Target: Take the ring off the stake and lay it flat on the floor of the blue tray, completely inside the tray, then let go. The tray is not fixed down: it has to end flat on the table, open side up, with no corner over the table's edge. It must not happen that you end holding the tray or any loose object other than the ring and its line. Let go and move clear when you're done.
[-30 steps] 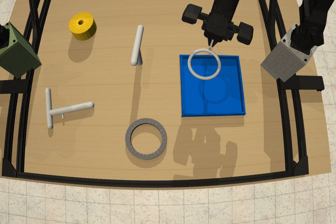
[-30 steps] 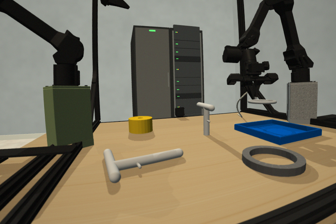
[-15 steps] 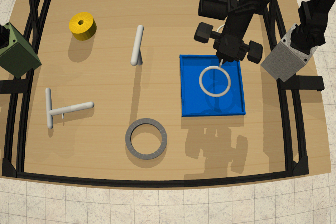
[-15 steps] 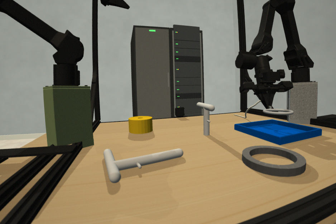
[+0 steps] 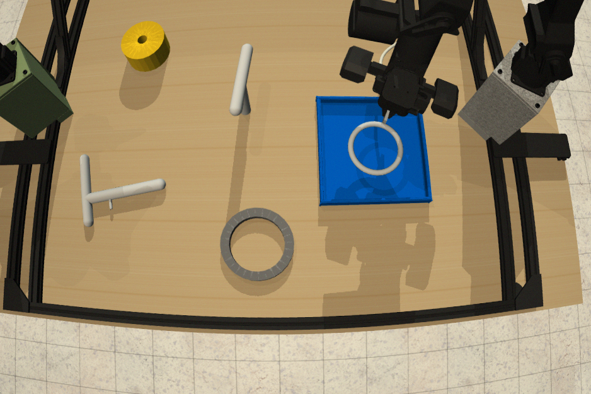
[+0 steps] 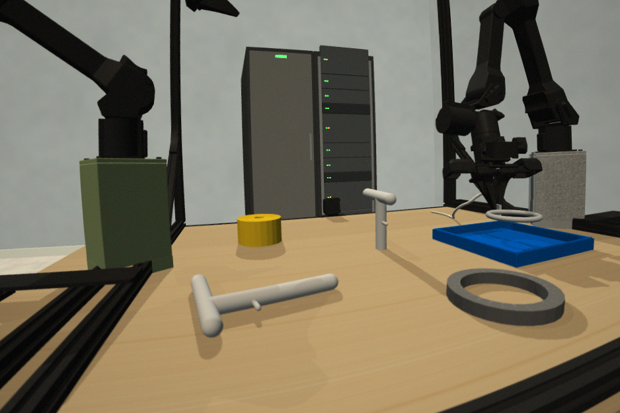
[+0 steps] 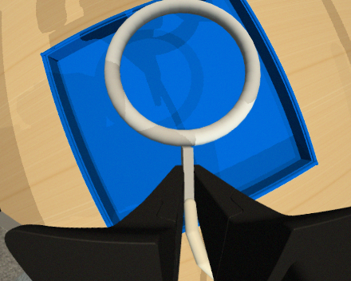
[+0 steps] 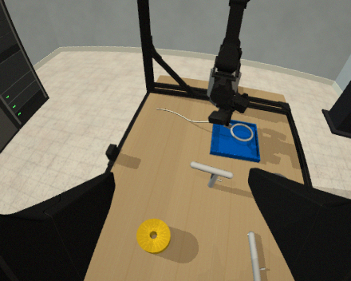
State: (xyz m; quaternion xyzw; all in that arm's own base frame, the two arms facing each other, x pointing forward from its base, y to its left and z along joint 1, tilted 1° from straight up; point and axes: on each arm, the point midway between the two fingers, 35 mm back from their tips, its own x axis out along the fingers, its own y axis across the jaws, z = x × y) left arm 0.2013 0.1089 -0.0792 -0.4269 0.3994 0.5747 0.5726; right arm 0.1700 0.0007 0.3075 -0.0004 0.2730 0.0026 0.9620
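Ring (image 5: 350, 147) (image 6: 514, 221) (image 7: 112, 72) (image 8: 252, 133), off-white and nearly level, was held just above the blue tray (image 5: 319, 150) (image 6: 550, 255) (image 7: 74, 148) (image 8: 234, 157), right of centre in the top view. Its narrow tab (image 5: 385, 118) (image 6: 498, 207) (image 7: 188, 172) was pinched by the clenched fingers of the left gripper (image 5: 387, 113) (image 6: 497, 207) (image 7: 187, 172) (image 8: 228, 124), presumably so that the hoop was kept free for a flat landing. A pale cord (image 5: 384, 52) (image 6: 454, 213) (image 7: 191, 223) (image 8: 172, 112) was seen trailing from between them; it might be dragged over the wall.

In the exterior view's foreground, a T-shaped post (image 5: 123, 190) (image 6: 270, 295) (image 8: 254, 255) was laid at lower left, and a dark grey ring (image 5: 225, 244) (image 6: 500, 312) was left flat at lower right. Beyond, a second T-shaped post (image 5: 240, 79) (image 6: 381, 228) (image 8: 212, 169) was stood upright, with nothing hung on it. The tray was set open side up, well inside the table's edge, seemingly to receive the hoop; lowering and release remained to be done. A yellow cylinder (image 5: 155, 33) (image 6: 258, 232) (image 8: 160, 243) was placed farther back. The right gripper (image 6: 244, 3) (image 8: 183, 178) was held high at upper left, spread and empty, presumably out of the way. No brand, label or writing could be read, even on the server rack (image 6: 344, 127) behind.
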